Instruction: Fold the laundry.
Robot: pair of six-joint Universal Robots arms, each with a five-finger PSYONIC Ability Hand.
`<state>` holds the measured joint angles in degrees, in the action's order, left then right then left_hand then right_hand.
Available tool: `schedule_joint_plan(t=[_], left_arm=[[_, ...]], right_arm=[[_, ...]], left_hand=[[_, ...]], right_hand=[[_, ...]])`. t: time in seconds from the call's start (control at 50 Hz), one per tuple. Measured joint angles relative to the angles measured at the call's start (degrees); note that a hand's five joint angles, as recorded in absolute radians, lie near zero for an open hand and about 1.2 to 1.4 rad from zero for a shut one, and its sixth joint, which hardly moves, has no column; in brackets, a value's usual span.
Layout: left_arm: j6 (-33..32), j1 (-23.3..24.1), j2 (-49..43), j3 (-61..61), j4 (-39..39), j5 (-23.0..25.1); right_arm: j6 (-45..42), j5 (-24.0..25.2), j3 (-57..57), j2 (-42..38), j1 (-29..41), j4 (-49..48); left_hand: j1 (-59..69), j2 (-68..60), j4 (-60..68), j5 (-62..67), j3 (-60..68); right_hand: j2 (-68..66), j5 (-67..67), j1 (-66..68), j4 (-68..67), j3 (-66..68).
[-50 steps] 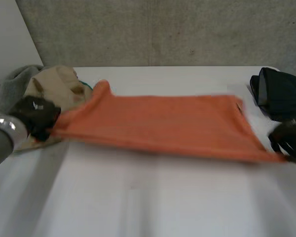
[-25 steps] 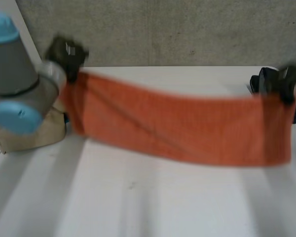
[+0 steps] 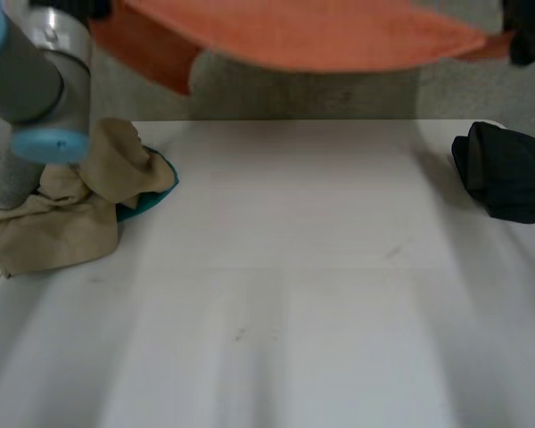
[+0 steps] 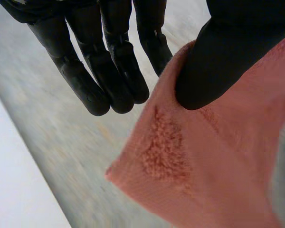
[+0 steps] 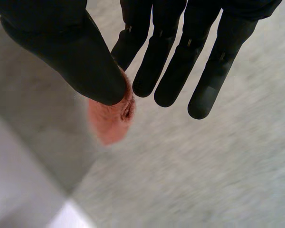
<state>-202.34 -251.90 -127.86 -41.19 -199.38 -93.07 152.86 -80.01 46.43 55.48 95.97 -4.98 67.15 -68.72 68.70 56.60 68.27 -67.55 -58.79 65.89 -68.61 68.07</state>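
Both arms are held high; the left robot hand (image 4: 118, 61) and right robot hand (image 5: 171, 66) each pinch the orange cloth (image 3: 321, 36) between thumb and straight fingers.

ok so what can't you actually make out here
- orange towel: its top is cut off by the head view's upper edge, so the full shape is unclear.
- teal item: mostly buried under the beige cloth in the head view; kind unknown.
- black garment: cut by the head view's side edge.
- right hand: its thumb covers most of the pinched towel corner in the right wrist view.
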Motion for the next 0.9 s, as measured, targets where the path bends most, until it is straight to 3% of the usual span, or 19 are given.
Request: schedule_joint_plan(t=[0.16,0.32,0.46,0.6,0.74,0.9], left_arm=[[-2.6,-0.3,-0.9,-16.1,0.1,2.6],[-13.7,-1.5,4.6,-37.1,5.9,7.0],[-26.7,-3.2,15.7,-51.6,21.3,7.3],[-34.1,-2.5,23.6,-56.3,37.6,7.4],[-34.1,0.4,22.7,-50.1,39.2,7.3],[-28.7,4.5,9.0,-29.5,28.6,1.6]], right_arm=[[-2.9,2.5,7.5,-4.3,-1.2,7.1],[-13.0,3.2,17.9,-3.1,-5.2,20.8],[-27.7,3.9,27.0,7.0,-10.7,39.4],[-42.9,4.3,30.9,12.7,-14.3,51.8],[-41.9,3.9,27.4,8.8,-12.7,47.7],[-30.2,3.4,16.3,-2.0,-7.8,30.5]], left_hand=[[0.0,0.0,0.0,0.0,0.0],[0.0,0.0,0.0,0.0,0.0],[0.0,0.0,0.0,0.0,0.0],[0.0,0.0,0.0,0.0,0.0],[0.0,0.0,0.0,0.0,0.0],[0.0,0.0,0.0,0.0,0.0]], right_hand=[[0.0,0.0,0.0,0.0,0.0],[0.0,0.0,0.0,0.0,0.0],[0.0,0.0,0.0,0.0,0.0],[0.0,0.0,0.0,0.0,0.0],[0.0,0.0,0.0,0.0,0.0],[0.0,0.0,0.0,0.0,0.0]])
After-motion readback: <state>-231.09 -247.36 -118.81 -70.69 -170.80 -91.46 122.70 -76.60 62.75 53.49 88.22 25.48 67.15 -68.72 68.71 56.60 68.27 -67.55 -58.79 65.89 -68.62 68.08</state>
